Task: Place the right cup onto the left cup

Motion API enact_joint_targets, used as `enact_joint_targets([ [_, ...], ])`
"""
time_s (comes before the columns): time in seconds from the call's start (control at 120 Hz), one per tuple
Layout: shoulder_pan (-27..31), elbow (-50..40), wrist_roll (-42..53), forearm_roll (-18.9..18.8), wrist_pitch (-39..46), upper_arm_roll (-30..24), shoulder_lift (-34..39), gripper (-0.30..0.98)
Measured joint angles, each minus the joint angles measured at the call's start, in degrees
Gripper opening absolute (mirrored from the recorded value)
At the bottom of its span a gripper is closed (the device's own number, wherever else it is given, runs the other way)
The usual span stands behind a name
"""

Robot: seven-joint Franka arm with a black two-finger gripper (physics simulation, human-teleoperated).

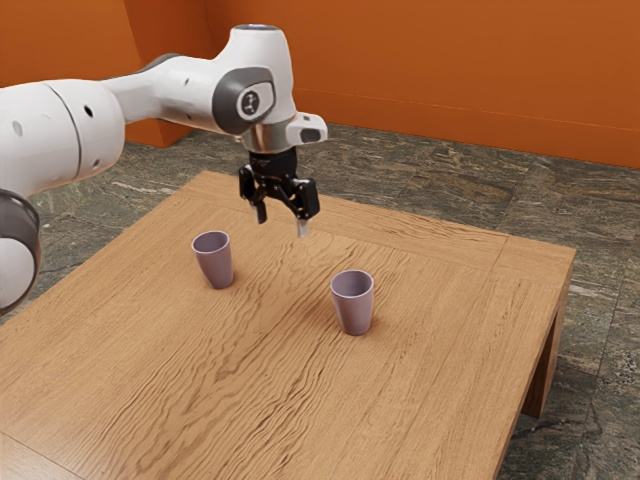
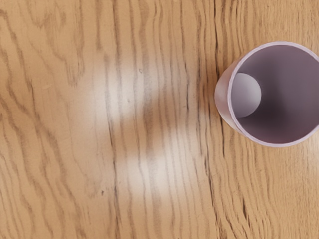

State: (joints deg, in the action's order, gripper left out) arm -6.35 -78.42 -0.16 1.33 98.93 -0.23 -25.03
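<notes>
My gripper is in the air above the table, its two fingers apart with nothing between them. Two purple-grey cups stand upright on the wood, mouths up and well apart. One cup is toward the exterior view's left, below and to that side of the gripper. The other cup is toward the exterior view's right and nearer that camera. Looking down, the wrist view has a cup off to one side of the hand, its inside visible; I cannot tell which of the two it is.
The wooden table lies under both cups, with its far edge behind the gripper and a side edge at the exterior view's right. Beyond it are a dark stone floor and an orange wall.
</notes>
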Motion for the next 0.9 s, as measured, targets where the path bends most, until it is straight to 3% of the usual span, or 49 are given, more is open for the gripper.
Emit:
enact_joint_targets([
  [0.433, -1.2, 10.1, -4.4, 0.3, -2.8, 0.2, -8.2, 0.69],
  [0.9, -3.0, 14.4, -7.5, 0.3, -2.6, 0.2, -14.4, 0.69],
])
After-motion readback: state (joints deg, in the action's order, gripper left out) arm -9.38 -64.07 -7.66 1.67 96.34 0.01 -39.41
